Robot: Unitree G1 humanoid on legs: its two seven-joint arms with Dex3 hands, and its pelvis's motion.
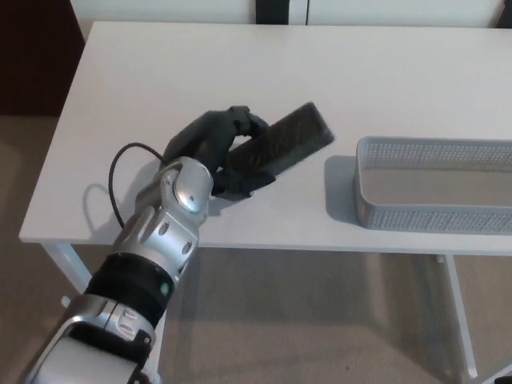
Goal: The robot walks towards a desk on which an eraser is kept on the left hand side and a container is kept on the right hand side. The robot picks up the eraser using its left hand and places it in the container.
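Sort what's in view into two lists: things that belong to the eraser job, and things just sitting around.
Part of the job:
- eraser, held tilted in the left hand
- container, on the desk's right side
- desk

Just there:
- black cable looping off the left forearm
- dark object behind the desk's far edge
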